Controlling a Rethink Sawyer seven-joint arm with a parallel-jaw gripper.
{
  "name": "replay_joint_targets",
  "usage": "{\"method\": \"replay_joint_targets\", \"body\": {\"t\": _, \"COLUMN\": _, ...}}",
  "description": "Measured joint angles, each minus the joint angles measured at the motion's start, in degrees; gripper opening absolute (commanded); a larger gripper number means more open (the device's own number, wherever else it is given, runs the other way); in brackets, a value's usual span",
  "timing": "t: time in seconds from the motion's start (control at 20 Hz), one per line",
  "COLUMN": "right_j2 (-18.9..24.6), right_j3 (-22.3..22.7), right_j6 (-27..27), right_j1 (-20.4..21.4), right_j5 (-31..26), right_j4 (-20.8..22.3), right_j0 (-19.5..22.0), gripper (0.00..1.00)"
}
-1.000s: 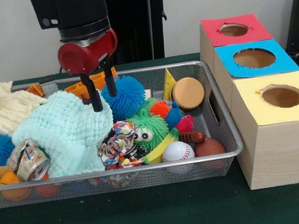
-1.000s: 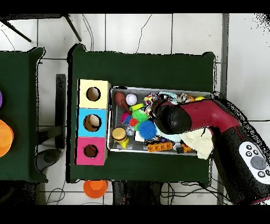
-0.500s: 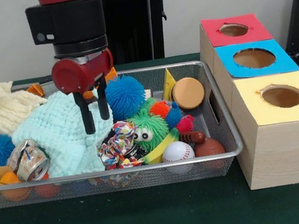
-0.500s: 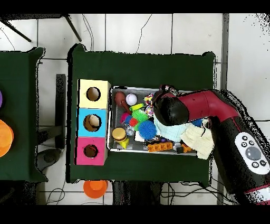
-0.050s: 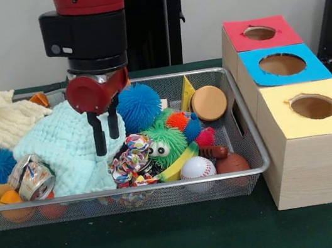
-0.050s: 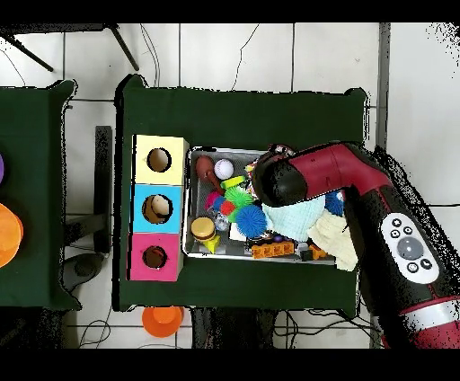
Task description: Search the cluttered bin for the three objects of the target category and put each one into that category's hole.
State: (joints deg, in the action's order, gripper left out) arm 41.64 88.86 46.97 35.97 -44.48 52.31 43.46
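Red arm hangs upright, its claw point(image 5: 107, 136) fully open and empty above the mint cloth point(image 5: 68, 147).

A silver wire-mesh bin point(image 5: 251, 148) sits on the green tabletop, heaped with clutter. At its near right corner lie a white baseball with red stitching point(image 5: 197, 167) and a brown ball point(image 5: 232, 163), side by side against the near wall. Farther back sits a spiky blue ball point(image 5: 139, 106), and right of it smaller spiky red point(image 5: 177, 121) and pink point(image 5: 205, 137) balls cluster by a fuzzy green toy with googly eyes point(image 5: 166, 142). To the right of the bin stands a wooden box row with three round holes: red-topped point(image 5: 260, 32) farthest, blue-topped point(image 5: 282, 64) in the middle, yellow-topped point(image 5: 313, 106) nearest.
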Motion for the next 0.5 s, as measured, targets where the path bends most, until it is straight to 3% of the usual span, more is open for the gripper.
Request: {"method": "replay_joint_targets", "body": {"t": 0.5, "right_j2": -2.55, "right_j3": -1.85, "right_j6": 0.0, "right_j1": -0.29, "right_j5": -7.59, "right_j4": 3.94, "right_j0": -4.22, "gripper": 1.0}}
